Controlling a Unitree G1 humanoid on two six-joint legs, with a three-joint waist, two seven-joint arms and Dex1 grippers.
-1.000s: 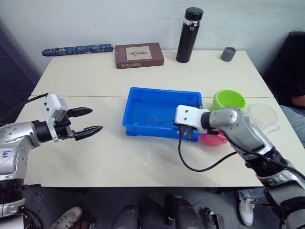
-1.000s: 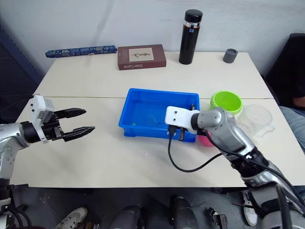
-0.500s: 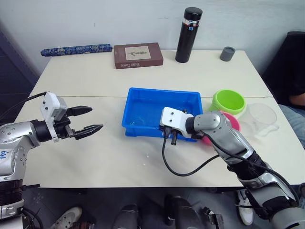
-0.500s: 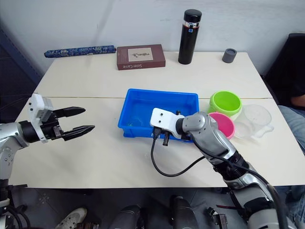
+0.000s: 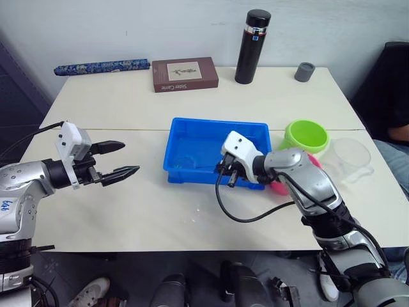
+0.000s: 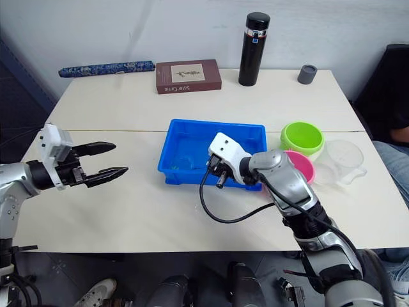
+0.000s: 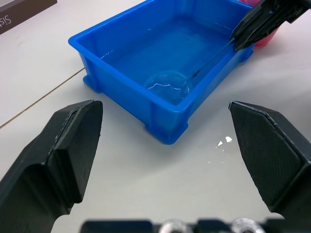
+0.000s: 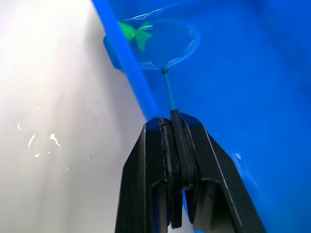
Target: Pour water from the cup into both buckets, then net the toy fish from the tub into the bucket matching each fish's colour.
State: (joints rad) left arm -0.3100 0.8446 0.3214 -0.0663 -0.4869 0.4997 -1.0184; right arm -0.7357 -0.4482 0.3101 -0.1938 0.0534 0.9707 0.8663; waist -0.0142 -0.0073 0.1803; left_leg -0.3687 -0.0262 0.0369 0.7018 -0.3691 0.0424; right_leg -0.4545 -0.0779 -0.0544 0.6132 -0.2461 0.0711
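The blue tub point(image 5: 217, 148) sits mid-table with water in it. My right gripper point(image 5: 225, 175) hangs over its near rim, shut on the net's thin handle point(image 8: 169, 94). The net's hoop point(image 8: 165, 43) is down in the tub's near-left corner, and a green toy fish point(image 8: 133, 33) shows at the hoop's edge by the wall. Right of the tub stand the green bucket point(image 5: 307, 135) and the pink bucket point(image 6: 299, 166), partly behind my right arm. The clear cup point(image 5: 350, 158) stands upright beside them. My left gripper point(image 5: 130, 158) hovers open left of the tub, holding nothing.
A black flask point(image 5: 251, 46), a grey cap point(image 5: 305, 71), a brown book point(image 5: 185, 74) and a blue patterned roll point(image 5: 102, 66) line the table's far side. Water drops point(image 7: 223, 142) lie on the table before the tub. A black cable point(image 5: 249, 214) loops from my right wrist.
My right gripper has swung left along the tub's near rim and turned, bringing the net's hoop to the near-left corner. The pink bucket now shows more. The left arm has not moved.
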